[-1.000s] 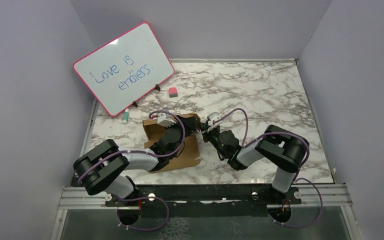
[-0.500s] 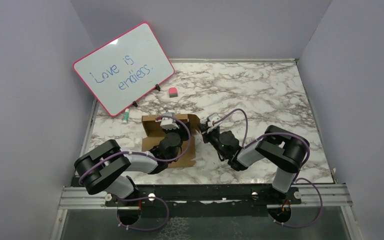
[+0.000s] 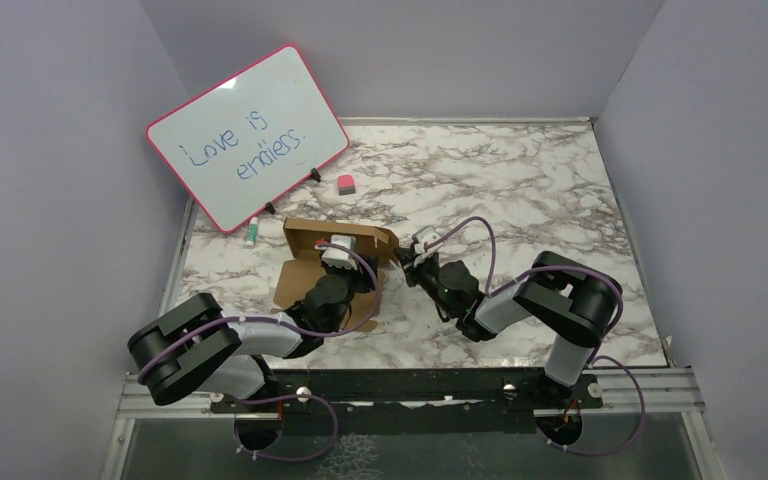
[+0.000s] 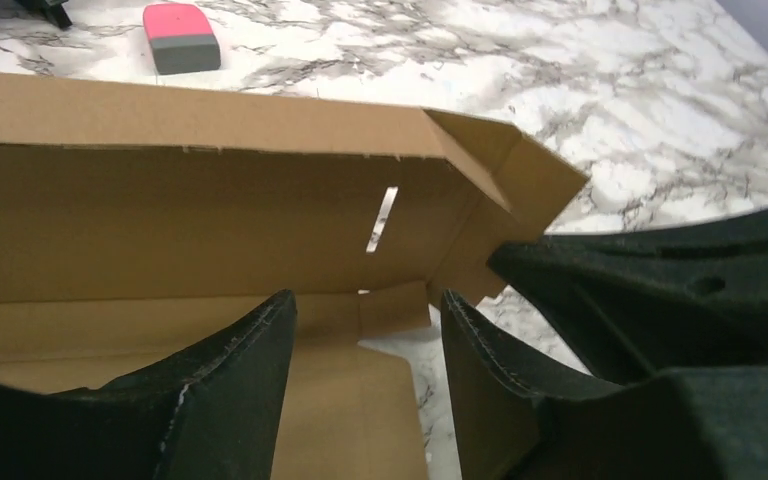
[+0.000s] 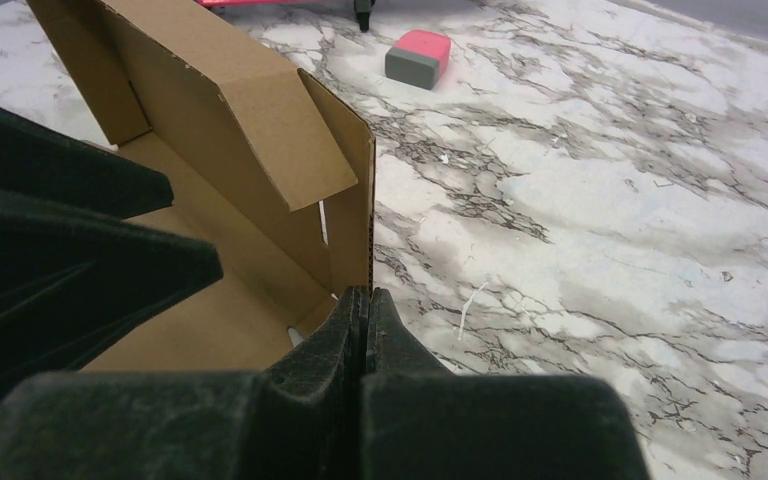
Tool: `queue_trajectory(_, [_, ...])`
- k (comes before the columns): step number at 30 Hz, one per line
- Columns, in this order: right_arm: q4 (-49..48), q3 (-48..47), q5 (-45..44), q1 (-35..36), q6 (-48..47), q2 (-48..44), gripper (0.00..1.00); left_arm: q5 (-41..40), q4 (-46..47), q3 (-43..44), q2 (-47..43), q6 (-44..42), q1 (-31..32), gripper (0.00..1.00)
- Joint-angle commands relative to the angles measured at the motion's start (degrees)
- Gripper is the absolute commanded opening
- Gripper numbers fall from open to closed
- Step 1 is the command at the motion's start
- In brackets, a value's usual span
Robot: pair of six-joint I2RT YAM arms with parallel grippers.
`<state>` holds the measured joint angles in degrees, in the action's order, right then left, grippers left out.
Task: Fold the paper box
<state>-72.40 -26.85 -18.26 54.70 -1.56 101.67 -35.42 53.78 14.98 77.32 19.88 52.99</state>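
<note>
The paper box lies on the marble table just ahead of the left arm, its far wall standing and its right end flap turned up beside it. The step in hand looks like setting up these 2 walls at the right far corner. To do it well, the base should stay flat on the table while the creases are pushed fully square, with 1 arm bracing the corner and the other working the flap, so the light cardboard does not slide or spring back. The left gripper hangs over the box floor with its fingers spread apart and nothing between them. The right gripper is clenched tight, its fingers meeting at the foot of the end flap's upright edge; whether they pinch cardboard or only press against it cannot be told.
</note>
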Motion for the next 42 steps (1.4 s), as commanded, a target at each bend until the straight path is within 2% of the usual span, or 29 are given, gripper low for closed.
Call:
queue_trajectory(1, [0.77, -0.91, 1.03, 0.30, -0.80, -1.09, 0.01, 5.26, -0.25, -3.69, -2.88, -3.72, 0.78, 0.59])
queue_trajectory(5, [0.77, -1.17, 1.14, 0.32, -0.74, -0.63, 0.01, 6.14, -0.17, -4.04, -1.97, -4.40, 1.63, 0.63])
queue_trajectory(8, [0.92, -1.33, 1.75, 0.32, -0.42, -0.29, 0.01, 5.20, 0.47, -1.89, 2.50, -6.61, 2.02, 0.65])
queue_trajectory(22, [2.50, -1.14, 3.80, 0.41, 0.23, -0.97, 0.01, -1.45, 16.08, 4.13, 23.66, -11.66, 2.03, 0.68])
queue_trajectory(27, [2.75, -1.01, 3.98, 0.41, 0.05, -1.21, 0.01, -6.40, 21.48, 3.47, 26.36, -12.04, 2.03, 0.60])
queue_trajectory(32, [2.86, -0.99, 3.91, 0.39, -0.36, -1.21, 0.01, -9.19, 26.71, 0.60, 24.91, -12.70, 1.96, 0.50])
queue_trajectory(35, [3.09, -1.10, 4.28, 0.41, -0.46, -1.16, 0.01, -9.07, 26.56, -0.03, 24.22, -12.32, 1.82, 0.49])
queue_trajectory(39, [4.27, -1.16, 5.24, 0.38, 0.44, -1.94, 0.01, -8.69, 26.89, -1.38, 25.66, -7.68, 0.84, 0.47])
queue_trajectory(42, [5.79, -1.23, 6.04, 0.37, 1.42, -3.11, 0.01, -8.09, 31.20, -3.79, 28.56, -2.55, 0.30, 0.43])
